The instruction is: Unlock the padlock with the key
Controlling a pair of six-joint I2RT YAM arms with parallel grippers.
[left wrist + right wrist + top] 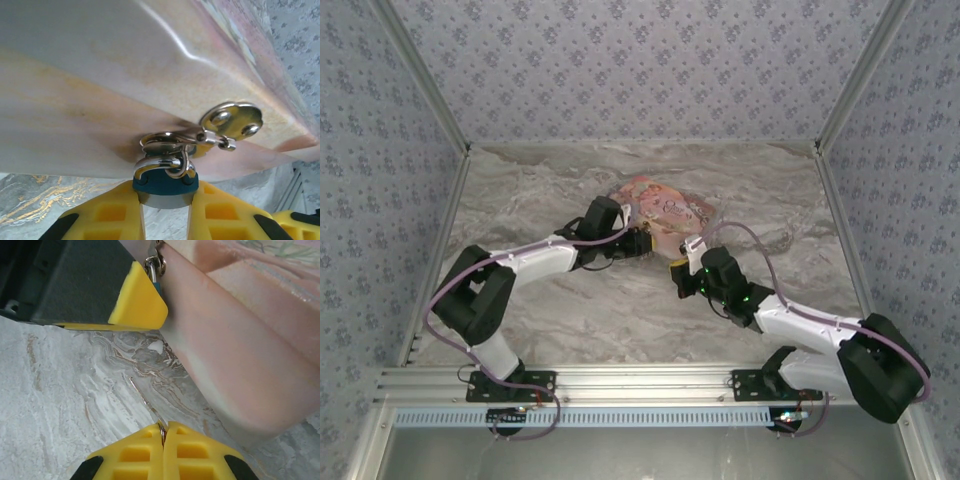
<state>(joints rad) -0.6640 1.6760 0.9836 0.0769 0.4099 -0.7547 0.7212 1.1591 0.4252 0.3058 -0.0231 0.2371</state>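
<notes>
The padlock (165, 184), teal-bodied with a silvery shackle, is clamped between the yellow pads of my left gripper (165, 207). Its shackle passes through a metal ring at the clasp (231, 120) of the pink box (100, 90). In the right wrist view the key (145, 400) juts forward as a thin sliver from my right gripper (162, 432), which is shut on its head. The key's tip points toward the left gripper's yellow finger (137, 305), still a gap away. From the top view the left gripper (642, 243) and right gripper (680, 270) sit close together beside the pink box (665, 210).
The marble tabletop (570, 310) stretches open in front of both arms. Patterned walls (640, 60) and metal corner rails enclose the table. The pink box lies at the back centre, just beyond both grippers.
</notes>
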